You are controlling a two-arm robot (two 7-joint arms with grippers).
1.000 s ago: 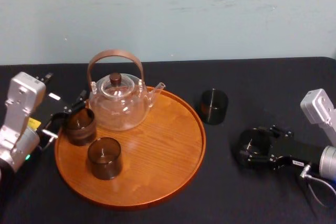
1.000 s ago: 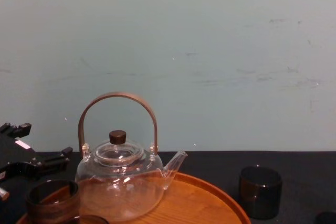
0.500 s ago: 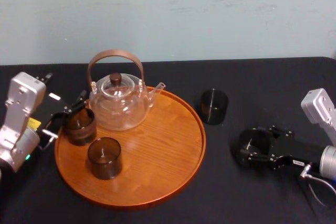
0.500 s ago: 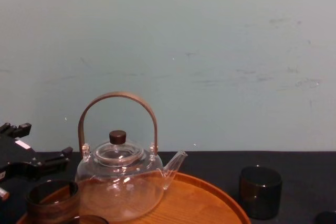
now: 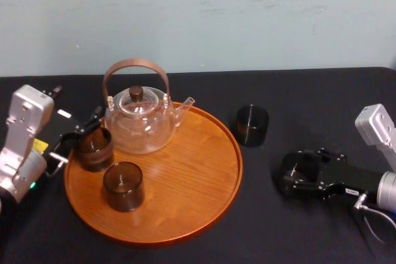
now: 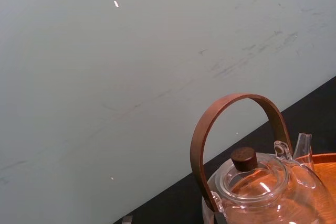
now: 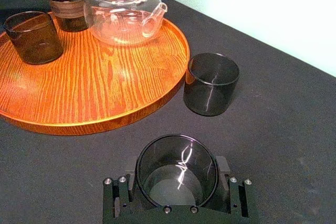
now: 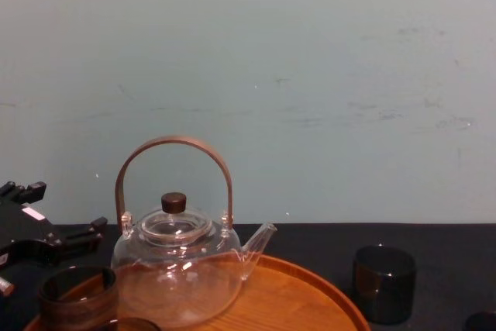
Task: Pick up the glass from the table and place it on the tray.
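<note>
The glass (image 7: 178,182), a dark smoky tumbler, stands on the black table right of the tray (image 5: 185,183). My right gripper (image 7: 177,170) is shut on it, a finger pressing each side. From the head view the glass (image 5: 299,168) sits low in the right gripper (image 5: 297,174), well clear of the tray's rim. My left gripper (image 5: 77,137) rests open at the tray's left edge, beside a squat brown cup (image 5: 94,148).
On the tray stand a clear glass teapot (image 5: 139,122) with a brown handle, the squat cup and a smoky tumbler (image 5: 123,185). A second dark tumbler (image 5: 252,125) stands on the table between the tray and my right gripper. The tray's right half is bare.
The right gripper's fingers have closed in against the glass. The glass, the tray's contents and the left arm have stayed in place.
</note>
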